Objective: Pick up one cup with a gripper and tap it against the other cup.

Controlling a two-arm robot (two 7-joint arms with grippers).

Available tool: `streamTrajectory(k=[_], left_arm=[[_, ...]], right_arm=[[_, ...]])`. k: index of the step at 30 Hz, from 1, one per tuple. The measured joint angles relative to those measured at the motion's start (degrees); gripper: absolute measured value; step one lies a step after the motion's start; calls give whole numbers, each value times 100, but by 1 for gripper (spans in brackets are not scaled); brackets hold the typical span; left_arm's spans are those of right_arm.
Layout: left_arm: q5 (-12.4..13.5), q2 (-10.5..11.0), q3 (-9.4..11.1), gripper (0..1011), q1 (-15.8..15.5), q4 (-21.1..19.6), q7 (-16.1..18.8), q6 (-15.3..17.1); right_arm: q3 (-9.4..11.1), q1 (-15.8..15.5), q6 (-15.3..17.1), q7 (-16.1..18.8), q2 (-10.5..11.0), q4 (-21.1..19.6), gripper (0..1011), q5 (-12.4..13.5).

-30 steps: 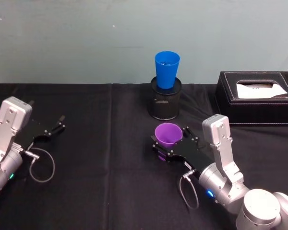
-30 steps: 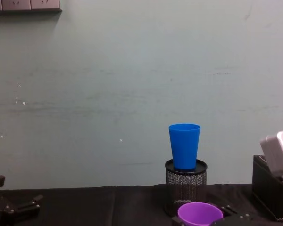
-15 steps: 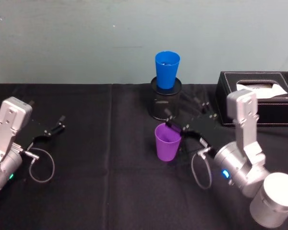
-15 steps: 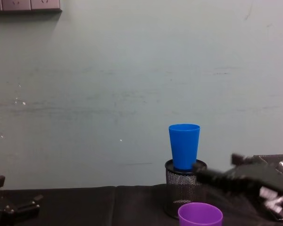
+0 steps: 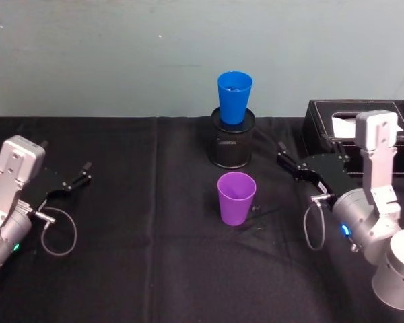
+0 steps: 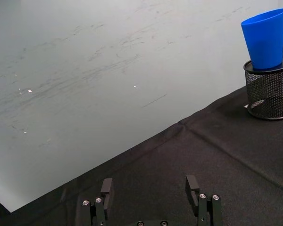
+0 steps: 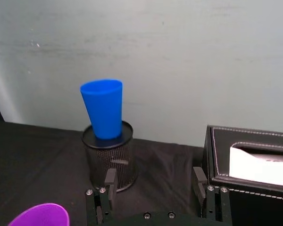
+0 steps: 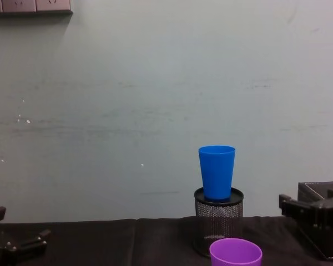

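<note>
A black mesh pen holder (image 5: pixel 231 145) stands on the black-clothed surface (image 5: pixel 155 269). A black tissue box (image 5: pixel 359 138) sits at the right, near a pale wall (image 5: pixel 121 54).

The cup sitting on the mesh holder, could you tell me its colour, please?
Bright blue cup, plain; clearest in the right wrist view.

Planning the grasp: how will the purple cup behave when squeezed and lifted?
The purple cup looks like thin, empty plastic, so probably light. Its smooth, tapered wall may slip in a grip. Standing upright on a narrower base, it could tip if nudged near the rim.
</note>
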Motion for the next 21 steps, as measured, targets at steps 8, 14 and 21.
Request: streamTrajectory(k=[8,14,21], left_arm=[[0,0,0,1000,0,0,0,0],[0,0,0,1000,0,0,0,0],[0,0,0,1000,0,0,0,0]], right_arm=[[-9,72,-130,0,-65,200,1000,-91],[-6,61,-107,1,-53,167,1000,-75],[-2,55,-85,3,-45,150,1000,-68]])
